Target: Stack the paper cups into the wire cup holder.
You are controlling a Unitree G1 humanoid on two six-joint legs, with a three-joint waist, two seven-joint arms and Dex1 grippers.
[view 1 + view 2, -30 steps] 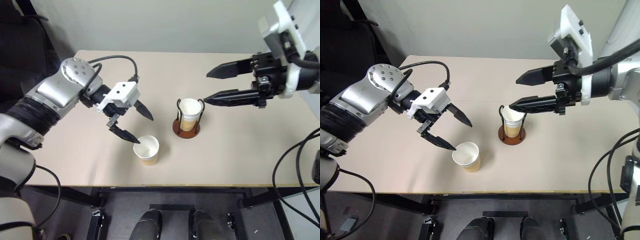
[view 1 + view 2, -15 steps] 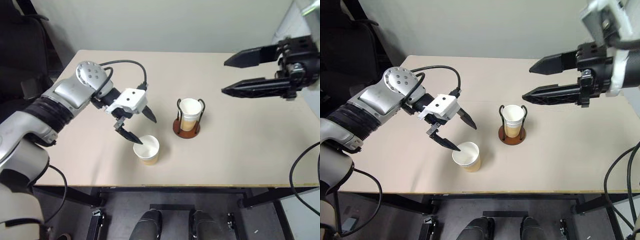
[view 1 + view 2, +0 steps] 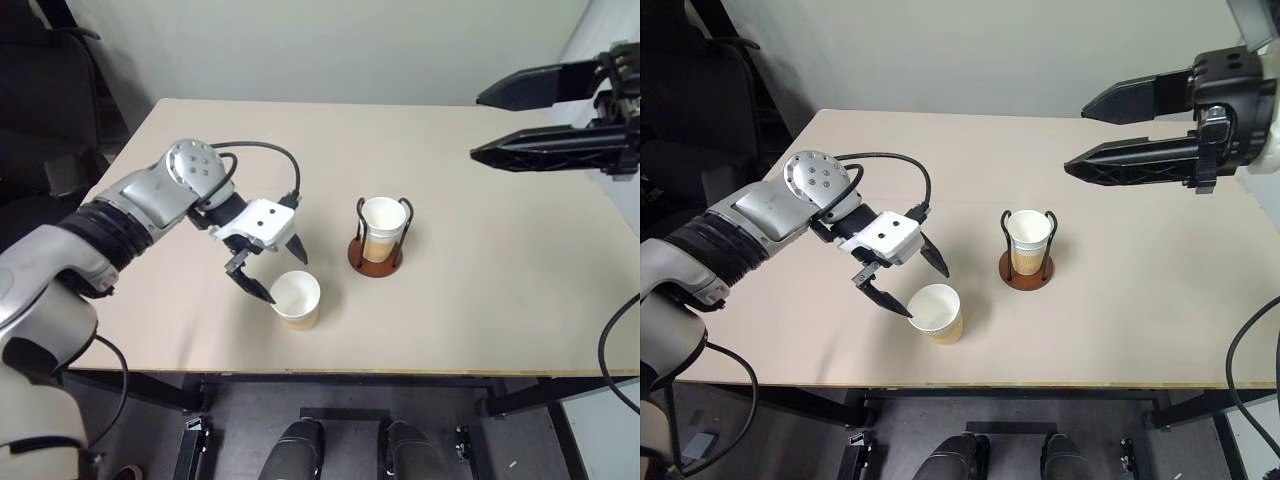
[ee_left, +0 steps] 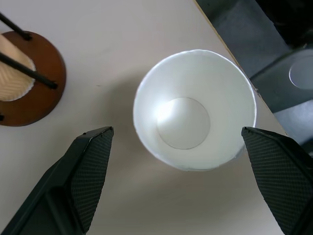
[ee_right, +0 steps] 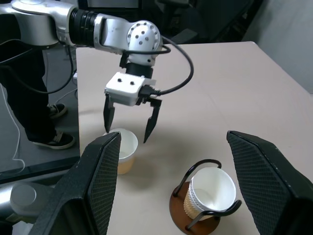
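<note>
Loose paper cup: tapered, white inside, tan-orange outside, upright near the beige surface front edge. Wire cup holder: brown disc, black loops, nested cups inside. Left pincer wide, straddling the loose cup; right pincer wide, raised.

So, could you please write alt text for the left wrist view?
An empty white paper cup stands upright between the open left gripper's two black fingers, untouched. Beside it on the tan table is the wire cup holder's brown base.

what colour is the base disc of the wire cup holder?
Reddish-brown, under the wire cup holder; clearest in the left wrist view.
</note>
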